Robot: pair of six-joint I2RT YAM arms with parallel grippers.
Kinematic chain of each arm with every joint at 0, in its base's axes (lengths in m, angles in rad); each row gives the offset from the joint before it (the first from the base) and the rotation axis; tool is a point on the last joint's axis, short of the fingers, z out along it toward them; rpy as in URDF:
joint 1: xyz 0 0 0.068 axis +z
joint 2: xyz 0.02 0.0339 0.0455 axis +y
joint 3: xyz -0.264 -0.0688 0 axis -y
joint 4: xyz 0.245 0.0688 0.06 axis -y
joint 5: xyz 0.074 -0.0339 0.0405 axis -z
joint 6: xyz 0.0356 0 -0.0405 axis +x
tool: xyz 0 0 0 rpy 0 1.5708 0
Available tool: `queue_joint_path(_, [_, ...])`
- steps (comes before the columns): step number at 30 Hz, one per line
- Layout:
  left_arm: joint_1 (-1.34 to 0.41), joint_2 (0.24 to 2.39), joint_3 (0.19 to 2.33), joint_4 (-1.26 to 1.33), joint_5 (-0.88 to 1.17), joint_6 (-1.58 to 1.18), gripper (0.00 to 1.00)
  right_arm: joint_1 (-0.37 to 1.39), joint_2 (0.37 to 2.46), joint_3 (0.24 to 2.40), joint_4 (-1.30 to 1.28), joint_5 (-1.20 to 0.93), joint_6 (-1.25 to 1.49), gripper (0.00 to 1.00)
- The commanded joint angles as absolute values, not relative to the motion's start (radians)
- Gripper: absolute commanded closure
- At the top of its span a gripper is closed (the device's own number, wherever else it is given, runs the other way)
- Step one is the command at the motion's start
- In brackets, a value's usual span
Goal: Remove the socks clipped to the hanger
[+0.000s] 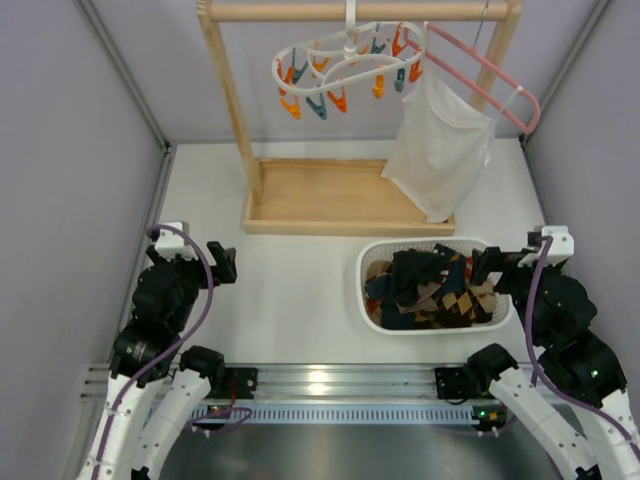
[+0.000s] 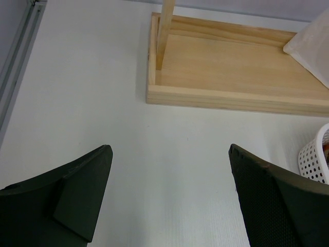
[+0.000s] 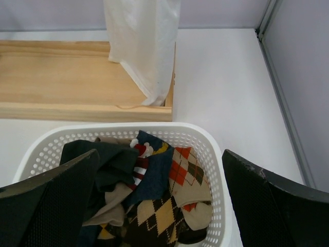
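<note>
Wood frames the far side of the tabletop: a wooden rack with a shallow tray base and a rod across its top. From that rod hangs the hanger, a white looped ring on a hook, with its orange and teal clips dangling beneath it. Just to its right on the same rod hangs a pink wire hanger, and a white mesh bag drops from it to the right end of the tray.

Nearer the arms, right of centre, a white perforated basket stands on the tabletop just in front of the tray. The socks, dark navy and black, lie heaped inside it in a loose tangle. They are mixed with tan-and-brown argyle socks, and one sock shows a red-and-white striped cuff.

The left hand hangs over bare tabletop, well to the left of the basket and facing the rack's left front corner. Its two dark fingers are spread wide with nothing between them.

The right hand sits at the basket's right end, looking down into the heap. Its fingers are likewise spread wide, one to each side of the pile, and grip nothing. They touch neither the basket nor the socks.
</note>
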State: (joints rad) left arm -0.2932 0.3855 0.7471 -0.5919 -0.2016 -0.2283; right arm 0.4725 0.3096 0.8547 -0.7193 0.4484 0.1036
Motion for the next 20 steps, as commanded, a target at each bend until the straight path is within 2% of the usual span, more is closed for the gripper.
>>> queue_joint_path(1, [-0.287, 0.373, 0.747, -0.542, -0.190, -0.209, 0.02, 0.463, 0.295, 0.848, -0.712, 0.434, 0.097, 0.01])
queue_joint_path(20, [-0.287, 0.367, 0.746, -0.538, -0.189, -0.207, 0.02, 0.462, 0.307, 0.850, -0.713, 0.454, 0.103, 0.00])
